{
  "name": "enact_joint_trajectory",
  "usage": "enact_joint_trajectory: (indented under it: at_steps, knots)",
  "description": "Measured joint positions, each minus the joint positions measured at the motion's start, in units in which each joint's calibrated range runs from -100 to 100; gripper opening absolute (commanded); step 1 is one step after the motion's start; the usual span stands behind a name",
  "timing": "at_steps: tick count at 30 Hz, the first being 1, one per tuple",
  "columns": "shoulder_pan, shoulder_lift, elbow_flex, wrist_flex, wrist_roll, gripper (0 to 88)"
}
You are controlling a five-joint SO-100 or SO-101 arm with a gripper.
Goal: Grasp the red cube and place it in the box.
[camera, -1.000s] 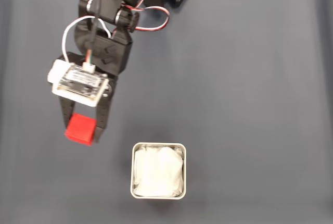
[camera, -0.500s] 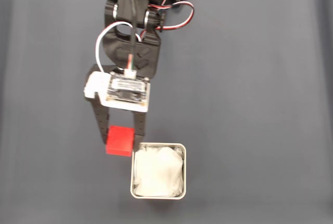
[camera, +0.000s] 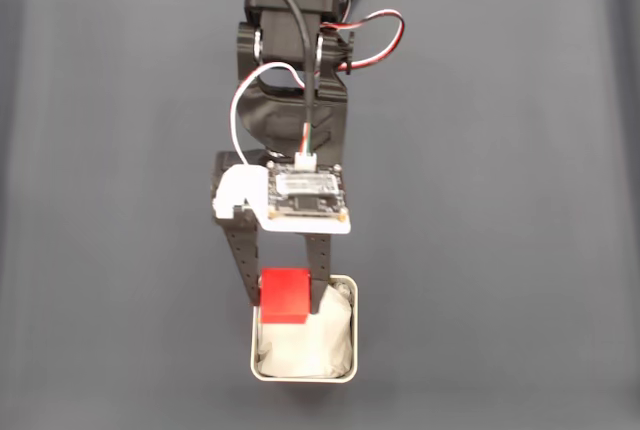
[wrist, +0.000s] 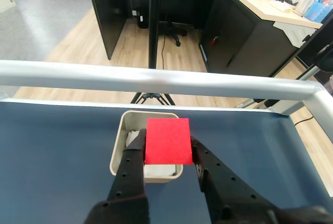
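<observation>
In the fixed view my gripper (camera: 285,298) reaches down from the top of the frame and is shut on the red cube (camera: 285,295). The cube hangs over the upper left part of the box (camera: 304,373), a small square container with a pale rim and white wrinkly lining. The wrist view shows the red cube (wrist: 167,140) squeezed between my two black fingers (wrist: 130,168), with the box (wrist: 117,151) just beyond and below it. The cube hides much of the lining there.
A dark blue-grey mat (camera: 500,200) covers the table around the box. In the wrist view a silver metal rail (wrist: 156,79) runs along the table's far edge, with an office floor and dark cabinets behind it.
The arm has swung right across the fixed view, carrying the red cube from the left of the mat to above the box's upper left corner.
</observation>
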Motion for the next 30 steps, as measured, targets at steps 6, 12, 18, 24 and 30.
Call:
enact_joint_trajectory:
  at_steps: [6,12,18,24,30]
  knots:
    - [-1.41,3.04,-2.62,0.00,-0.39,6.6]
    - [-2.30,5.64,-4.79,0.00,-1.27,6.5]
    - [-2.37,6.95,-5.15,0.00,-2.64,6.4]
    - [-2.37,8.08,-5.24,0.00,-2.83,6.3]
    - [-2.37,8.68,-5.24,0.00,-3.32,6.3]
